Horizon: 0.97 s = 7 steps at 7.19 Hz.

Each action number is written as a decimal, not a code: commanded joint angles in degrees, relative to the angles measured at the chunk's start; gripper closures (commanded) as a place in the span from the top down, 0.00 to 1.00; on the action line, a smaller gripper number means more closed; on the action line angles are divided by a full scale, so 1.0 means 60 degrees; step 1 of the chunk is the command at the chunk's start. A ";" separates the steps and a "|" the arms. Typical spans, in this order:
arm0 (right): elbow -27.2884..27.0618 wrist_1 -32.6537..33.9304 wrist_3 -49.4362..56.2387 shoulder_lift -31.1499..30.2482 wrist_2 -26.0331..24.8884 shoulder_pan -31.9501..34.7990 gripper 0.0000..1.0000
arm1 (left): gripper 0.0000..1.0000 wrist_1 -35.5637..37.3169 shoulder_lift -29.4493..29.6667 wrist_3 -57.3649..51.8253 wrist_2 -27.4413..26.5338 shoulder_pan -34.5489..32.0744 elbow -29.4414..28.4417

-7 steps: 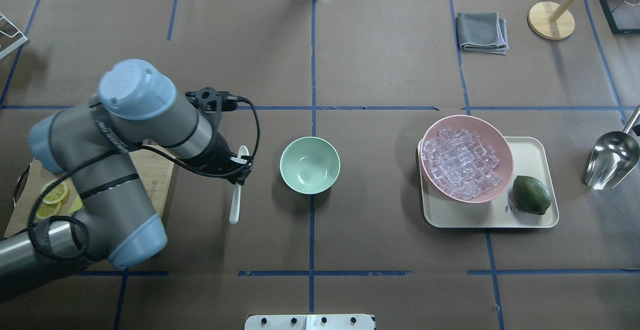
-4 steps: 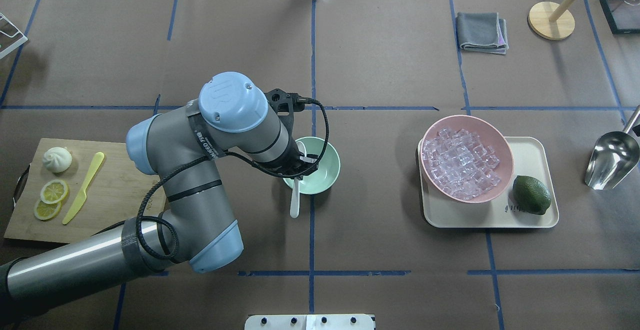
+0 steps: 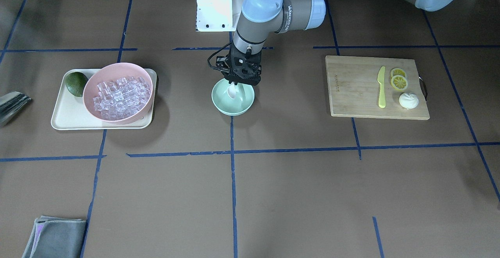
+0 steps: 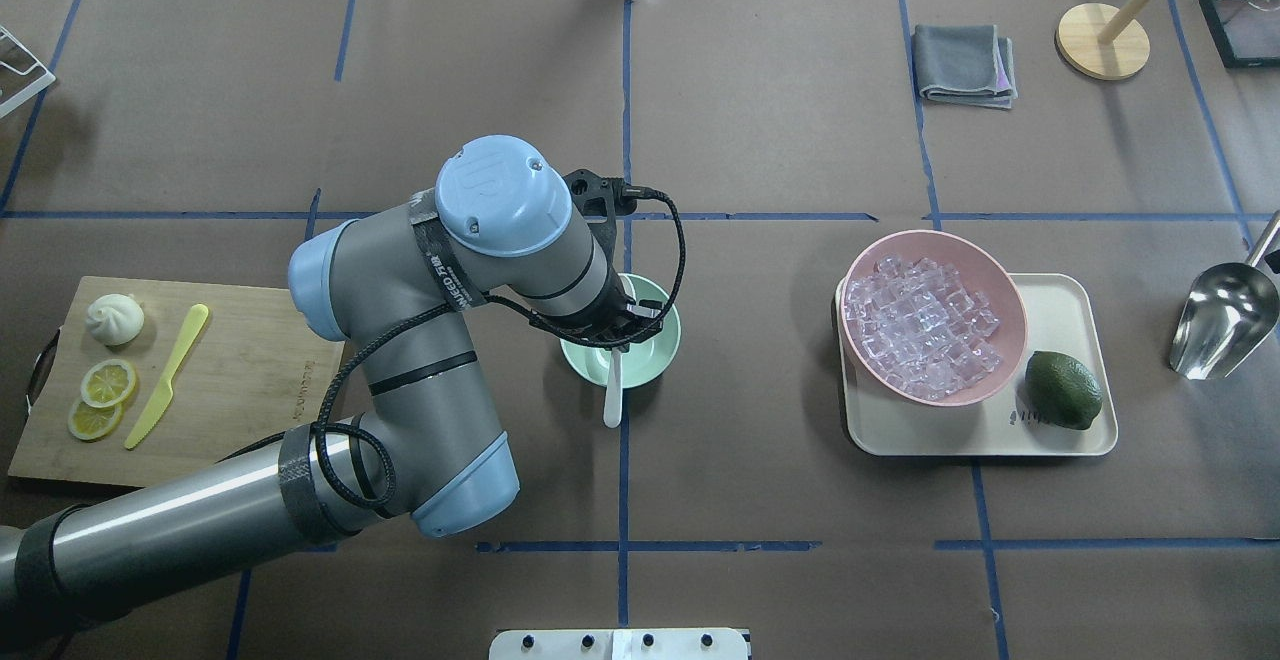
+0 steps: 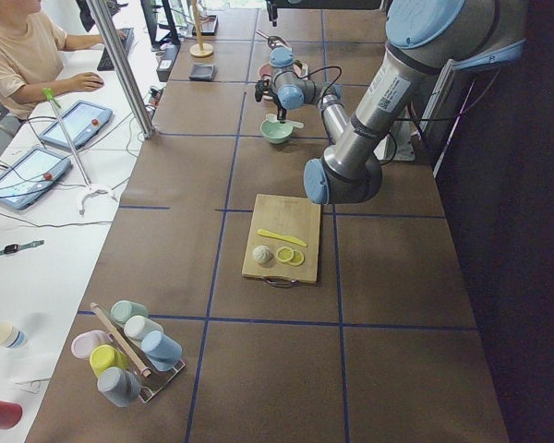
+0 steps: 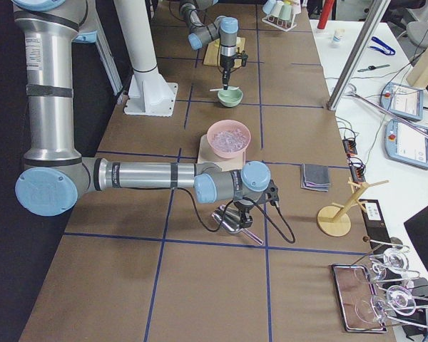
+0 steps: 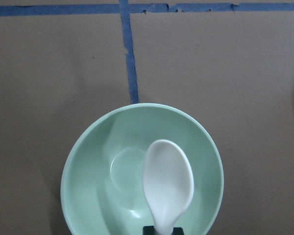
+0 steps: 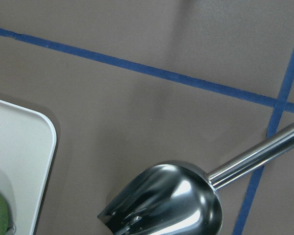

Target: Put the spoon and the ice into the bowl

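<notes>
My left gripper (image 4: 628,326) is shut on the white spoon (image 4: 612,392) and holds it above the mint-green bowl (image 4: 666,338). The scoop end hangs over the bowl's inside in the left wrist view (image 7: 168,182), and the handle sticks out past the near rim. The front view shows the same gripper (image 3: 234,83), spoon (image 3: 232,91) and bowl (image 3: 233,111). The bowl holds nothing else. The ice (image 4: 920,325) fills the pink bowl (image 4: 940,236) to the right. My right gripper (image 6: 235,212) is by a metal scoop (image 4: 1225,320); it is open.
The pink bowl and a dark green avocado (image 4: 1063,390) sit on a cream tray (image 4: 1062,302). A wooden board (image 4: 250,360) at the left carries a yellow-green knife (image 4: 165,375), lemon slices and a white bun (image 4: 114,319). A grey cloth (image 4: 965,62) and a wooden stand (image 4: 1102,40) are at the back right.
My left arm has swung right from beside the board, carrying the spoon. The scoop end is now over the mint bowl. The metal scoop and the ice have not moved.
</notes>
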<state>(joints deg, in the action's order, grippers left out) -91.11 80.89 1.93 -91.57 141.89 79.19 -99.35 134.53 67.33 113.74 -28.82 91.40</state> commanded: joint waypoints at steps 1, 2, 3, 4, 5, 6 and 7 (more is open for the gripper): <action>0.0025 0.0010 0.0000 0.0013 -0.0007 -0.0001 1.00 | 0.30 -0.0342 0.0020 0.0000 -0.0189 -0.0001 -0.0218; 0.0039 0.0010 0.0000 0.0013 -0.0007 -0.0001 1.00 | 0.39 -0.0621 0.0034 0.0014 -0.0612 -0.0001 -0.0538; 0.0039 0.0010 0.0000 0.0013 -0.0007 -0.0001 1.00 | 0.49 -0.0855 0.0020 0.0014 -0.0631 -0.0001 -0.0643; 0.0039 0.0010 0.0000 0.0013 -0.0007 -0.0001 1.00 | 0.58 -0.0858 0.0020 0.0043 -0.0616 -0.0015 -0.0600; 0.0025 0.0010 0.0000 0.0027 -0.0007 -0.0001 1.00 | 0.59 -0.0887 0.0034 0.0044 -0.0616 -0.0030 -0.0513; -0.0048 0.0010 -0.0058 0.0303 -0.0007 -0.0015 1.00 | 0.60 -0.0844 -0.0009 0.0044 -0.0587 -0.0132 -0.0120; -0.0165 -0.0019 -0.0842 0.0523 -0.0021 -0.0291 1.00 | 0.60 -0.0713 -0.0111 0.0015 -0.0427 -0.0495 0.0232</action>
<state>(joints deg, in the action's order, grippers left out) -91.43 80.91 0.50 -89.95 141.84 78.70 -104.26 134.40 67.54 110.41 -29.97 90.45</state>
